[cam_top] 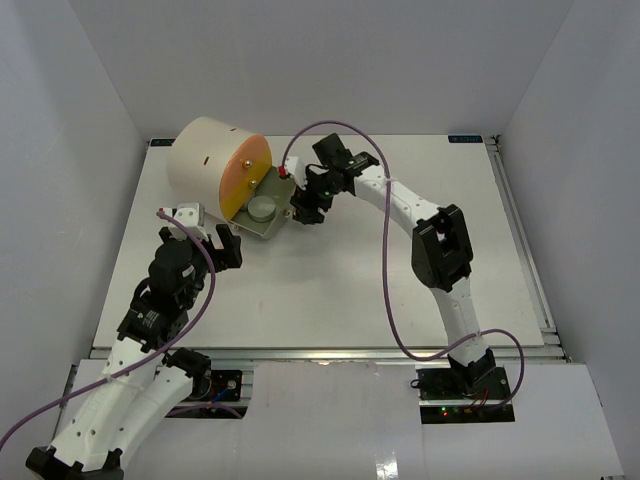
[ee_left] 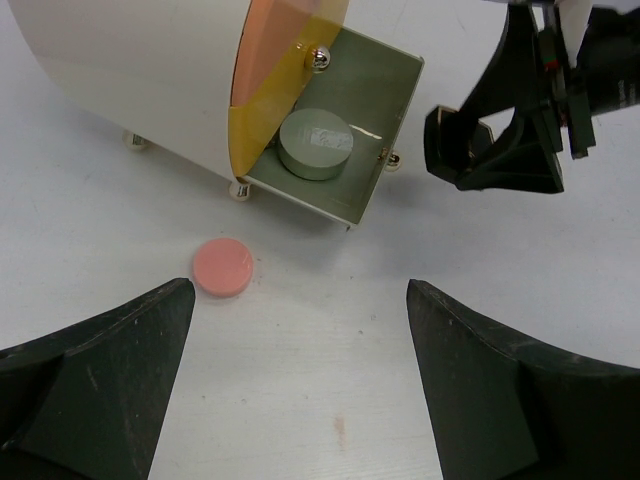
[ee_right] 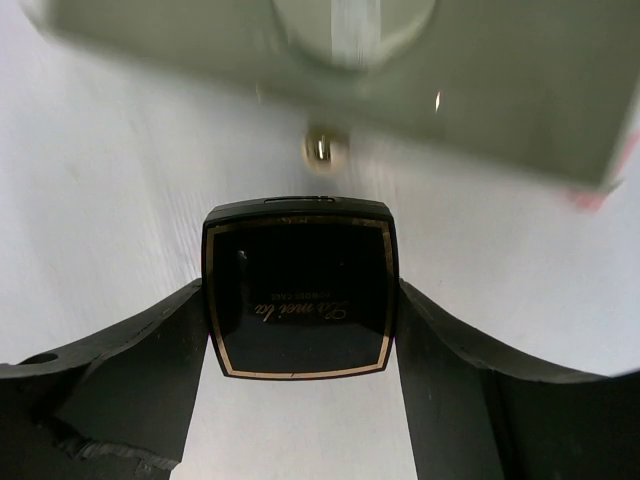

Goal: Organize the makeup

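My right gripper [ee_right: 300, 312] is shut on the black-gold square compact [ee_right: 298, 298], which is held flat between the fingers just outside the open drawer [ee_right: 470, 90] and its knob [ee_right: 320, 148]. In the top view this gripper [cam_top: 305, 208] sits at the drawer's right edge. A round clear-lidded jar [ee_left: 316, 143] lies inside the olive drawer [ee_left: 385, 95]; it also shows in the top view [cam_top: 262, 208]. A pink pad [ee_left: 223, 267] lies on the table in front of the drawer. My left gripper [ee_left: 300, 305] is open and empty, just short of the pad. Bottles and black jars are out of view.
The large cream cylinder [cam_top: 205, 160] with the orange-yellow front [cam_top: 245, 180] lies at the back left, one drawer swung open. The right arm [cam_top: 440, 245] arches across the table's middle. White walls stand on three sides.
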Robot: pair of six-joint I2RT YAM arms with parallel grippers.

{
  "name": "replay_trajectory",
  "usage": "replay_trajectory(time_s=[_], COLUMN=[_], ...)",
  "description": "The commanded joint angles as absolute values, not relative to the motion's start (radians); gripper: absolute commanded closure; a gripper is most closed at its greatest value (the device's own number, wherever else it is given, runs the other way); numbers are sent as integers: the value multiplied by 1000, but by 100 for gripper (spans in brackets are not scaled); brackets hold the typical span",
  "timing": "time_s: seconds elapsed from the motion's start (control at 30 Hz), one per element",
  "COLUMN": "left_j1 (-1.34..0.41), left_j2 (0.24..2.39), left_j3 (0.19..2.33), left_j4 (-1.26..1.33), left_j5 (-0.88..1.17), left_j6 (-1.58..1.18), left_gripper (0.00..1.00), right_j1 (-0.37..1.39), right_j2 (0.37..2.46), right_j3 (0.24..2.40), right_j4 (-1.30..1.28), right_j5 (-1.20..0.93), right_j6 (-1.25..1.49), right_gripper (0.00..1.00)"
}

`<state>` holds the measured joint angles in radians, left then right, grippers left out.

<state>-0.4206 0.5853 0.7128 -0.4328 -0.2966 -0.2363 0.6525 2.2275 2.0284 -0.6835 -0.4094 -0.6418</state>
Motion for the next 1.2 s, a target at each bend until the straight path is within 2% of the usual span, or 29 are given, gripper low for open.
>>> replay_trajectory(time_s=[0.0,0.27,0.4,0.63,0.73,0.9,1.0,1.07,1.17], left_j1=[-414,-414,-414,-414,-414,-414,-414,-414,-414], left_j2=[571,561,563,564,568,572,583,593,619], left_j3=[706,703,703,700,699,700,700,699,695], left_j4=[-413,-414,-413,-413,-413,-412,-411,-411,-410], left_j5=[-299,-295,-293,-288,-284,-279,-266,-247,-231], left_j6=[-235,-237,-238,-240,-241,-246,-256,-271,-303], left_gripper=[2,2,2,2,2,2,2,2,2], right_j1=[760,801,802,802,802,803,804,804,803], right_j2=[2165,2227,2244,2273,2286,2290,2266,2238,2182], right_j3=[2168,2175,2158,2133,2130,2108,2064,2029,1985], right_j4=[-569,-319,-253,-227,-224,-222,-219,-211,-206], right_j5=[-380,-186,-144,-174,-193,-203,-219,-230,-251], right_j6=[-499,-325,-275,-278,-280,-291,-305,-315,-335], right_gripper=[80,79,76,43,34,20,16,7,10])
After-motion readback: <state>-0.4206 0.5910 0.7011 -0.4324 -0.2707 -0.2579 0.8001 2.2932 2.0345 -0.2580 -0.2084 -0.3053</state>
